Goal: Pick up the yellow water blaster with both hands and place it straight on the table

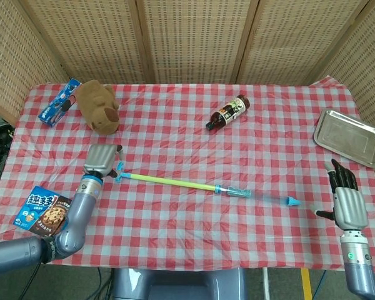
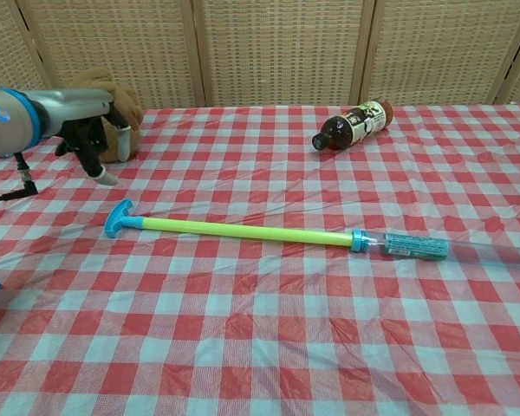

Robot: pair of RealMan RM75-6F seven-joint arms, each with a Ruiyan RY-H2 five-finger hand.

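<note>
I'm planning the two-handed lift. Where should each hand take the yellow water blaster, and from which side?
The yellow water blaster lies flat and long, so come from above. The left hand suits the yellow tube just inside the blue T-handle; the right hand suits the clear barrel near the blue tip. Wide-apart grips probably keep it level.

One water blaster (image 1: 203,185), one bottle (image 1: 226,112), one plush toy (image 1: 98,106), one tray (image 1: 349,136), two snack packs (image 1: 42,209).
</note>
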